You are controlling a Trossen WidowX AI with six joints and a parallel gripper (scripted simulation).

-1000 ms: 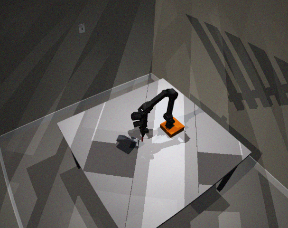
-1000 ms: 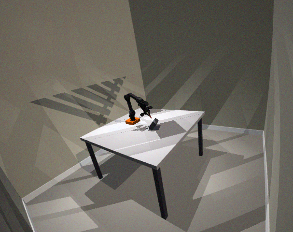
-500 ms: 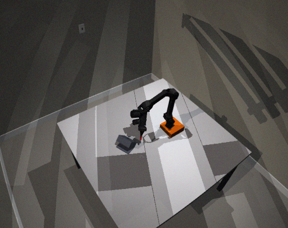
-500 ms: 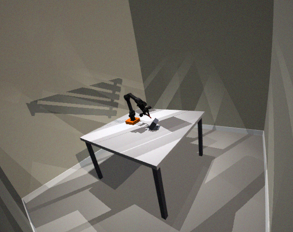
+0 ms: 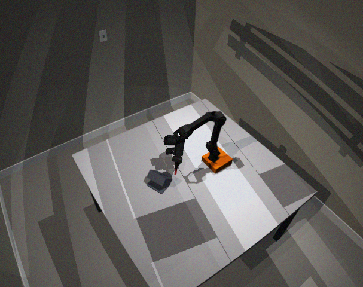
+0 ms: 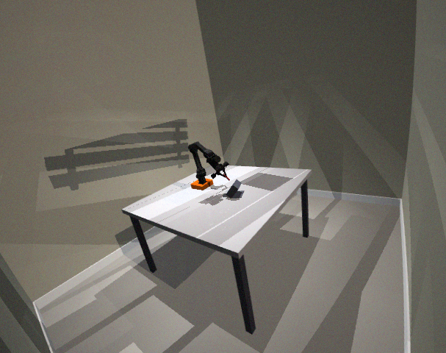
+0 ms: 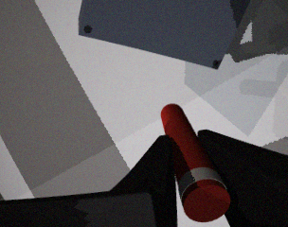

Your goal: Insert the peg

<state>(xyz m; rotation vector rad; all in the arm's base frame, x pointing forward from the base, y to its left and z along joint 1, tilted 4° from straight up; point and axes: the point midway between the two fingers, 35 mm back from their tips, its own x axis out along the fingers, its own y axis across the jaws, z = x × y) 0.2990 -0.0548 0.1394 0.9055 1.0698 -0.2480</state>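
The arm arches forward, its jaws angled down and clamped.

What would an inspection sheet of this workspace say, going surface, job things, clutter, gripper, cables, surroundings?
Surface: pale table, crossed by shadows.
Peg: red, round, grey band near one end; clear of the panel.
Sloped panel: dark blue-grey; hole not made out.
Clutter: nothing seen.
Gripper: shut on the peg.
Cables: nothing seen.
Surroundings: orange base under the arm; plain walls, wall plate, shadows on walls and floor.
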